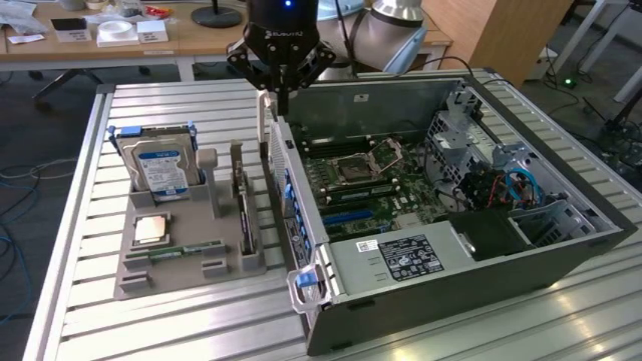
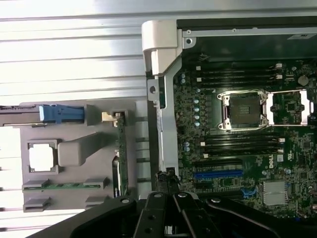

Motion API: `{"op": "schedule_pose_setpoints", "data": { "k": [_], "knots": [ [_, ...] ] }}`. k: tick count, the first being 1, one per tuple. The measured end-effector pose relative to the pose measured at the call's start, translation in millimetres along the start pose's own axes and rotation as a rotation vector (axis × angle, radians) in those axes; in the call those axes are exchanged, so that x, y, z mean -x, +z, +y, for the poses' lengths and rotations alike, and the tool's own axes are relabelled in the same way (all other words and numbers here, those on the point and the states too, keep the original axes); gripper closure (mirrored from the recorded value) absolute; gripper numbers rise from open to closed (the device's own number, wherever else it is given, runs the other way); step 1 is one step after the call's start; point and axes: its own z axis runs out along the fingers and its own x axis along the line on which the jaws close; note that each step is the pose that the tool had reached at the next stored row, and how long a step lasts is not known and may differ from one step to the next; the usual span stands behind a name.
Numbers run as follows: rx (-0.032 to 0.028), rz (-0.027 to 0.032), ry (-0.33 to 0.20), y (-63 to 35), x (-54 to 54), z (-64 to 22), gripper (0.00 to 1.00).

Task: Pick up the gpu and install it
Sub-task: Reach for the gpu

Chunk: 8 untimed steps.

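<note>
The graphics card [image 1: 243, 201] [image 2: 120, 153] stood on its long edge in a slot of the grey holder [image 1: 171, 284]. It was a thin, dark board seen almost edge-on, with green showing along its rim from the wrist camera. It sat on the holder's three o'clock side in the exterior view, just beside the wall of the computer case [image 1: 452, 274], and nothing was gripping it.

The claw [image 1: 284, 104] [image 2: 166, 181] hung at about one o'clock from the card, above the case's near rim. Its fingers were pressed together on nothing.

The holder also carried a hard drive [image 1: 162, 169] with a blue-and-white label, upright at its eleven o'clock corner. A square processor chip [image 1: 152, 228] lay flat in a recess, and a narrow green memory stick [image 1: 186, 249] lay along the six o'clock edge.

The case lay open on the slatted table [image 1: 120, 323]. Inside it were the mainboard [image 1: 386, 192] with an open, bare processor socket [image 1: 373, 159] and a labelled power supply [image 1: 401, 256] at seven o'clock.
</note>
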Motion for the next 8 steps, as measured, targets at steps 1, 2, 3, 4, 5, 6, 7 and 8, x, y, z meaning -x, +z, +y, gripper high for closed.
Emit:
{"op": "schedule_pose_setpoints", "data": {
  "k": [1,2,3,4,5,6,7,8],
  "knots": [
    [0.0,0.0,0.0,0.0,-2.4,-0.2,0.89],
    [0.0,0.0,0.0,-0.1,-5.0,-0.4,0.89],
    [0.0,0.0,0.0,-0.1,-7.3,-0.6,0.89],
    [0.0,-0.0001,0.0,-0.1,-9.7,-0.7,0.89],
    [0.0,0.0,0.0,-0.2,-12.2,-0.9,0.89],
    [0.0,0.0,0.0,-0.2,-14.7,-1.1,0.89],
    [0.0,-0.0001,0.0,-0.3,-17.1,-1.3,0.89],
    [0.0001,-0.0001,0.0,-0.3,-19.7,-1.5,0.89]
  ]
}}
